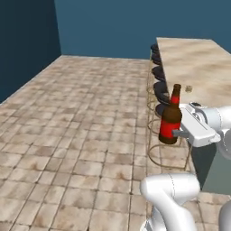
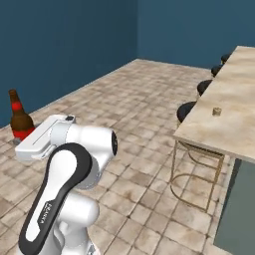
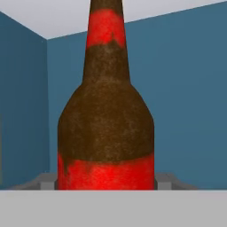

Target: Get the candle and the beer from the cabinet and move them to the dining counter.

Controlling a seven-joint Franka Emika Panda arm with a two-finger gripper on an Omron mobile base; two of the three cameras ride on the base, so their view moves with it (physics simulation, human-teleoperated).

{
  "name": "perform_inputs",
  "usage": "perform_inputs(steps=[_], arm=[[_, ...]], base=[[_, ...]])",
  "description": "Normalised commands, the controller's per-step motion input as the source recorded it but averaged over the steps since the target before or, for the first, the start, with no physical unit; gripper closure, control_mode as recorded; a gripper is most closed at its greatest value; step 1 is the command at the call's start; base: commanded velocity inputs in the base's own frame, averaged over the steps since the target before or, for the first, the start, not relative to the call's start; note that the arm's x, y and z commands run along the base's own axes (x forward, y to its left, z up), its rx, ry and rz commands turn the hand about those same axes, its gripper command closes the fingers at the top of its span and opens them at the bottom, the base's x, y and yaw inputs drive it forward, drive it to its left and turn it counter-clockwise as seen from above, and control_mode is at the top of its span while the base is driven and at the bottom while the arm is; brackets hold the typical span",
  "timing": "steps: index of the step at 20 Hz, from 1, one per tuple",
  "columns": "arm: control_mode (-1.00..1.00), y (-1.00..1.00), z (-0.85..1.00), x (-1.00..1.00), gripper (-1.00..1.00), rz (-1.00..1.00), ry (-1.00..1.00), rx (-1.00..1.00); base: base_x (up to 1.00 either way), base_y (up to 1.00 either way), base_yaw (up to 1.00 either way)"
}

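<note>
1. The end effector (image 1: 173,134) is clamped on the beer (image 1: 171,116) low on its body, at the red label; the bottle stands upright in the grip, in the air above the tiled floor (image 1: 81,135).
2. In the left base view the bottle's base is in plain view, and one dark finger (image 1: 179,133) shows at the label's right side.
3. In the right base view the beer (image 2: 20,122) stands out past the far end of the hand at the left; its lower part is hidden behind the white casing, and the fingers cannot be made out there.
4. In the hand view the beer (image 3: 106,119) rises close in front of the camera — its top and bottom are cut off, and the grey finger tips (image 3: 42,181) flank the label on both sides.
5. The red label and the red neck band carry no readable writing or brand.
6. The candle (image 1: 189,89) is a tiny tan stub on the dining counter (image 1: 198,58), near its front edge; its details are too small to tell.
7. The black stools (image 1: 160,90) line the counter's edge — the far ones overlap and are hard to separate.
</note>
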Motion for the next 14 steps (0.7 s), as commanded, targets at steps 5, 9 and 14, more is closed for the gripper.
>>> perform_inputs(steps=[5, 9, 14], arm=[[1.0, 0.0, 0.0, 0.0, 1.0, 0.0, 0.0, 0.0], [1.0, 0.0, 0.0, 0.0, 1.0, 0.0, 0.0, 0.0], [1.0, 0.0, 0.0, 0.0, 1.0, 0.0, 0.0, 0.0]], base=[[0.68, 0.89, -0.41], [0.69, 0.89, -0.41], [0.76, 0.86, -0.41]])
